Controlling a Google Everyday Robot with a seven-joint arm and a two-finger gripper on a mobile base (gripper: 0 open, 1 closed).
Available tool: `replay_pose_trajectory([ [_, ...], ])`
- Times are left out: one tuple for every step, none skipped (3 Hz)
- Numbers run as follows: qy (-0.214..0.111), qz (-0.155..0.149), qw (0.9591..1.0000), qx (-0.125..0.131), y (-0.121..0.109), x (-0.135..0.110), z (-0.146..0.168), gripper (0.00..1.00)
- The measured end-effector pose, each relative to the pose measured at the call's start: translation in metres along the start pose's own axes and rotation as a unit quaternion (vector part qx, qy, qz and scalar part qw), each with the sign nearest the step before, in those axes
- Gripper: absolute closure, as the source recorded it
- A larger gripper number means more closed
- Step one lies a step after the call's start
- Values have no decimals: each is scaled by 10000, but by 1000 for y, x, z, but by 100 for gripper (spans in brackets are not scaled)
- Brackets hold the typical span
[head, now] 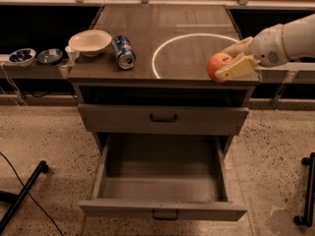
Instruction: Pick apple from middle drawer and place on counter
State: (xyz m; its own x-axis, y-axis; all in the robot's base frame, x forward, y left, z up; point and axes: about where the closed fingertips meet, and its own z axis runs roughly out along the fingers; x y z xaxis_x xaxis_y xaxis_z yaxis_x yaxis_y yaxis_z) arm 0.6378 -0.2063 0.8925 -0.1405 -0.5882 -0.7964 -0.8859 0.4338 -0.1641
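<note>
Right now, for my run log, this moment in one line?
gripper: shut on apple | where: counter's front-right edge | drawer: open, empty

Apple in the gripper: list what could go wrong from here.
1. The gripper holds the apple close to the front right edge of the counter. Being round, it may roll off once released, towards the floor or the open drawer below.
2. I cannot tell whether the apple touches the counter. If released from above, it might bounce or roll towards the can.
</note>
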Motion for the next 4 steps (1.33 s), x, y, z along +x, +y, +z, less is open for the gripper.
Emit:
replay_pose_trajectory([
  [117, 151, 9992, 341, -20, -3, 8, 100],
  [135, 372, 9955, 858, -51, -7, 11, 100],
  [179, 668, 9893, 1285, -83, -7, 20, 100],
  [547, 1189, 9803, 1479, -107, 20, 36, 73],
])
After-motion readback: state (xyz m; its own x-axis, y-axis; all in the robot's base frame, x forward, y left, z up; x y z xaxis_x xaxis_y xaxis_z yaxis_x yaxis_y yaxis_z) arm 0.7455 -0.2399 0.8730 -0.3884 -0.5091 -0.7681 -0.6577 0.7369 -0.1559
